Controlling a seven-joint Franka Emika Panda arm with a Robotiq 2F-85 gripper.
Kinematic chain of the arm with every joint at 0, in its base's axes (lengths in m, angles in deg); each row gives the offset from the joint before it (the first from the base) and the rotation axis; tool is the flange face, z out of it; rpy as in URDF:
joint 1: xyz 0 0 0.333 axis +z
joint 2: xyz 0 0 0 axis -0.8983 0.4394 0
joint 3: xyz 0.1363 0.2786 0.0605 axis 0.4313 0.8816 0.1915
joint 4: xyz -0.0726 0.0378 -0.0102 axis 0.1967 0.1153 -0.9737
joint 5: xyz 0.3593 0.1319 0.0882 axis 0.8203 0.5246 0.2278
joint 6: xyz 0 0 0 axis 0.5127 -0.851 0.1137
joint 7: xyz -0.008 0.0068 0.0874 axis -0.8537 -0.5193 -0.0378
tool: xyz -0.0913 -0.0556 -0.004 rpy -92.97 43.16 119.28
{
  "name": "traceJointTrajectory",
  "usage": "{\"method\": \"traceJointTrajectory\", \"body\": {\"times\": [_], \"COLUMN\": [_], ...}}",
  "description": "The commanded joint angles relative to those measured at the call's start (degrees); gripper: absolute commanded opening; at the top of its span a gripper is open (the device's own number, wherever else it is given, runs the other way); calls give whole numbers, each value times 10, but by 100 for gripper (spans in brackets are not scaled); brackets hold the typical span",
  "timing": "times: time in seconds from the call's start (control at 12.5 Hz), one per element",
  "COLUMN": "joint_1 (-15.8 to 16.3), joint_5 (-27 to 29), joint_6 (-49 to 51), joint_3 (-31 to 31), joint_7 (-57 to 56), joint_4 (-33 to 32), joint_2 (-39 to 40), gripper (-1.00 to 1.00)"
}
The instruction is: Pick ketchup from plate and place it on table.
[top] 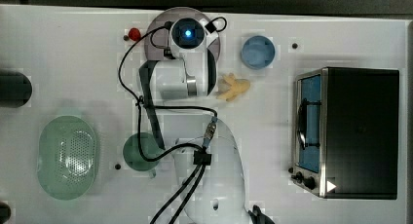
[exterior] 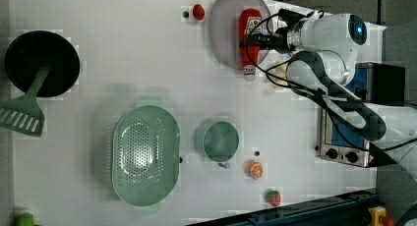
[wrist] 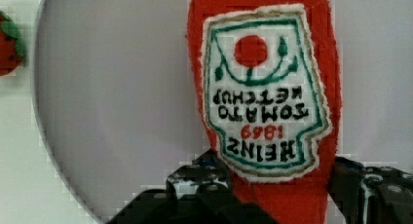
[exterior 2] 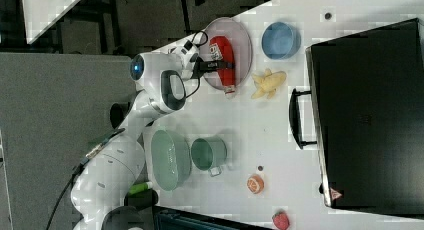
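From the top view, the white table [top: 73, 63] carries a blue bowl [top: 258, 52], a toaster oven [top: 358, 132], a green colander [top: 67, 157] and a dark-green cup [top: 139, 152]; my arm [top: 182, 78] stretches across it and covers most of the plate [top: 157, 29]

In the left view, the ketchup [exterior: 250, 27] lies flat on the lilac plate [exterior: 223, 34], its cap poking over the rim toward the left view's bottom. My wrist comes down from the left view's right, my pincer [exterior: 255, 39] at the bottle's middle

The right view shows the dark floor beyond the table edge, and my pincer [exterior 2: 217, 65] straddling the bottle [exterior 2: 222, 52]

Through the wrist view, my fingers [wrist: 204, 190] sit on either side of the ketchup [wrist: 263, 87], half closed around its body; they grip it now
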Motion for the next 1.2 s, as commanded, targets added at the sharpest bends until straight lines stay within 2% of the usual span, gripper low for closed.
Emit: {"method": "traceJointTrajectory", "body": {"times": [0.08, 0.32, 0.64, 1.04, 1.2], "joint_1": [0, -5, -24, -57, -69], "joint_5": [1, 3, 12, 99, 103], "joint_6": [4, 52, 143, 280, 317], "joint_3": [0, 0, 0, -4, -16], "joint_7": [-4, 30, 45, 46, 46], "joint_4": [27, 38, 37, 33, 29], "joint_2": [-11, -57, -155, -254, -287], "gripper": [16, 16, 16, 16, 16]}}
